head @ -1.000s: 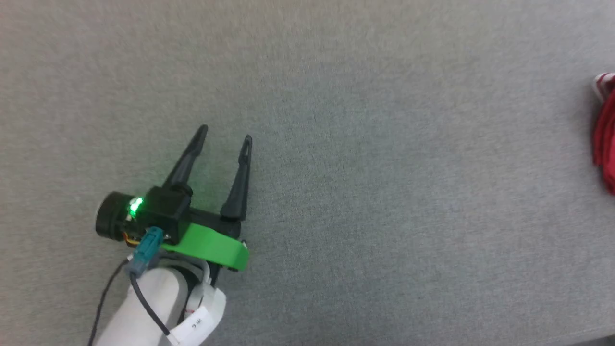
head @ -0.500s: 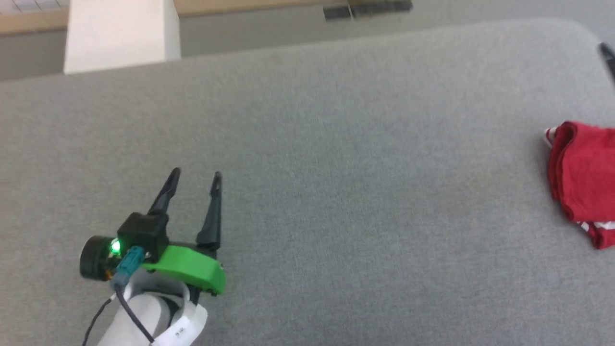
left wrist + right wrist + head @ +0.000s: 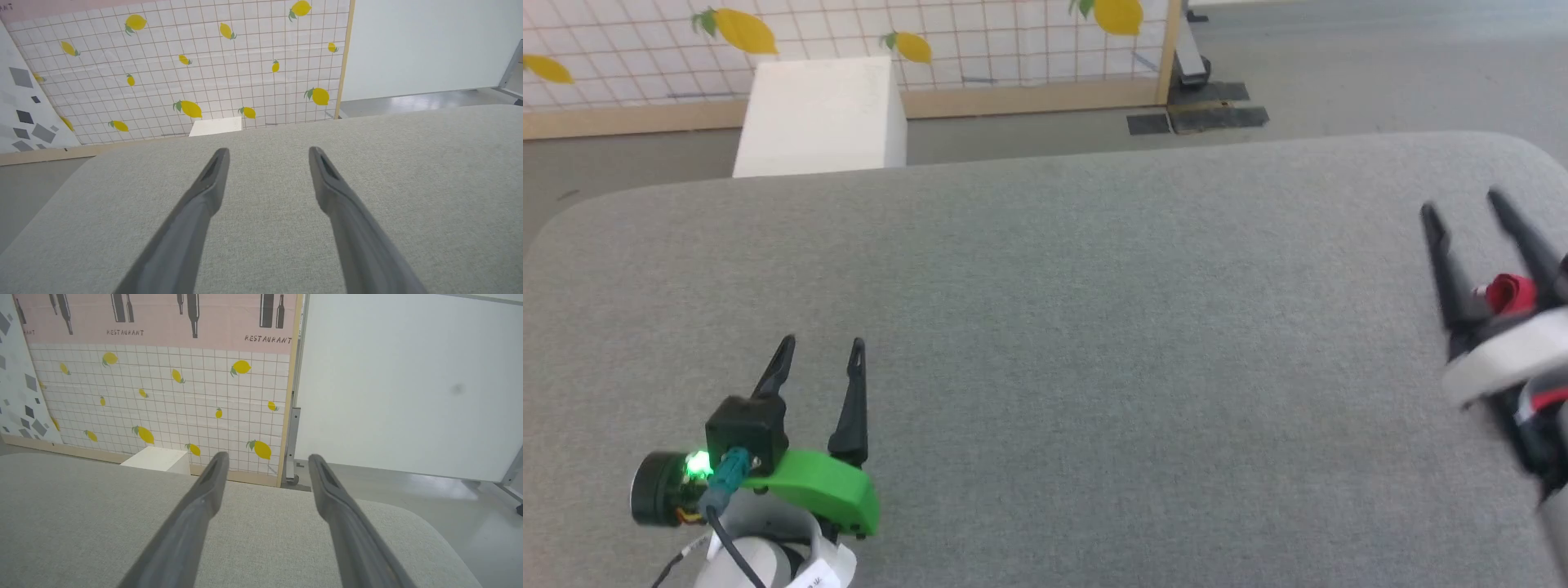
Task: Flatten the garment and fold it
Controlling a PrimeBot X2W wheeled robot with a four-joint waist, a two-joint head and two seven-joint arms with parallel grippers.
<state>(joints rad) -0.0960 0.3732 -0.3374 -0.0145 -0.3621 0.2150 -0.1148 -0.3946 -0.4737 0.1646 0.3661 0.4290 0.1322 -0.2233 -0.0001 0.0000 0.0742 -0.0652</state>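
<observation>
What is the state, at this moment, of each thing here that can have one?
left gripper: open, fingers apart, holding nothing.
right gripper: open, fingers apart, holding nothing; blurred in the head view.
garment: looks folded up, not yet flattened, mostly hidden behind the right gripper.

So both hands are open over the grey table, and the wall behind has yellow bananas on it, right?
Not bananas: the yellow fruits on the wall are lemons, as the left wrist view shows. The rest is right: the left hand and the right hand are both open over the grey table.
</observation>
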